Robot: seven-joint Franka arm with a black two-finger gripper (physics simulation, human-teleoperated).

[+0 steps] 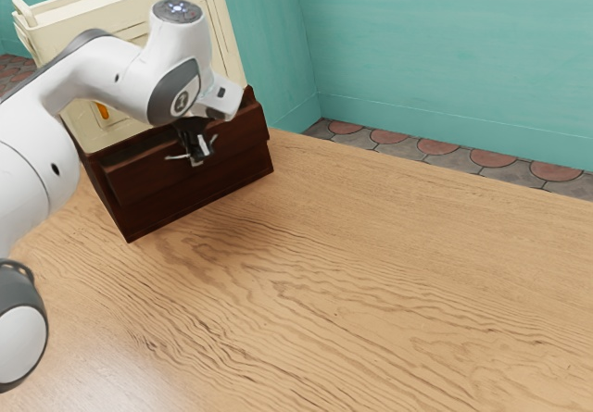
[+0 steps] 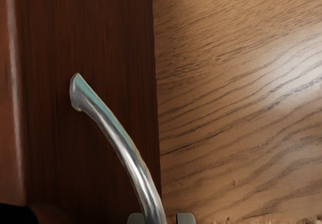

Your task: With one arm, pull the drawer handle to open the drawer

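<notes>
Table: pale brown wood-grained top [image 1: 371, 282], spread widest, through the exterior view's 6 o'clock.
Wall: teal [image 1: 445, 51], at 1 o'clock.
Arm: white and grey, jointed [image 1: 102, 69], reaching in from 9 o'clock.
Box: cream, angular [image 1: 74, 18], at 10 o'clock.
Drawer unit: dark reddish-brown wood [image 1: 148, 204], on the table between 9 and 10 o'clock.
Claw: black two-finger gripper [image 1: 197, 160], at the drawer unit's front; fingers [image 2: 136, 218] parted by a little more than the bar's thickness, one on each side, a sliver of gap beside one; not clamped as far as shows.
Handle: curved silvery metal bar [image 2: 121, 148], on the drawer front, passing between the fingers.
Writing: small round emblem [image 1: 182, 102] on the arm, unreadable.
</notes>
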